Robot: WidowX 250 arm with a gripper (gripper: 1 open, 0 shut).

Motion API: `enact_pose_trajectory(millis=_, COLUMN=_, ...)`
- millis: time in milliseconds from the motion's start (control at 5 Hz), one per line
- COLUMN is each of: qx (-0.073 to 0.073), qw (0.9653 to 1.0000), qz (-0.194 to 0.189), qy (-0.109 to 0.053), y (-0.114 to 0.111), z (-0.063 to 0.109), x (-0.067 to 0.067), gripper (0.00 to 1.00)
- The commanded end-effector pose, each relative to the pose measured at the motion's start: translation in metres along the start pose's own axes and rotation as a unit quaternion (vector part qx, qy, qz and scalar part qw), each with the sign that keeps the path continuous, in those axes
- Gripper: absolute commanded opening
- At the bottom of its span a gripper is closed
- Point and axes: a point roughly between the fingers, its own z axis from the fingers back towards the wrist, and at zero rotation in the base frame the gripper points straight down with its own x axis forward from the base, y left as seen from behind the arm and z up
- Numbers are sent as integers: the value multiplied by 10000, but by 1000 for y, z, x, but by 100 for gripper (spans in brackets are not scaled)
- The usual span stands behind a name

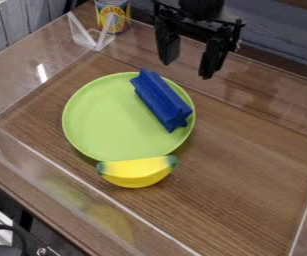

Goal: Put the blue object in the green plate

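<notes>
The blue object (161, 99), a ridged royal-blue block, lies inside the green plate (96, 125), toward its upper right side, with one end reaching the plate's right rim. My black gripper (187, 58) hangs above and behind the block, pointing down. Its two fingers stand apart with nothing between them, so it is open and clear of the block.
A yellow rounded object (137, 171) rests against the plate's front rim. Clear acrylic walls (22, 160) enclose the wooden table. A yellow-labelled container (110, 15) stands at the back behind a small clear bracket (89, 38).
</notes>
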Motion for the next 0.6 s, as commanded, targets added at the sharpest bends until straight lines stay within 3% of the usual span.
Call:
enact_pose_trajectory(millis=0, qx=0, qw=10000, qz=-57, qy=-35, y=3, z=3, x=-1, gripper=100)
enact_pose_trajectory(millis=200, qx=1, qw=9999, qz=-112, qy=-73, y=6, z=5, x=-1, gripper=100)
enact_pose_trajectory(millis=400, qx=-26, qw=9999, qz=-51, qy=-154, y=-2, z=-5, x=8, gripper=100)
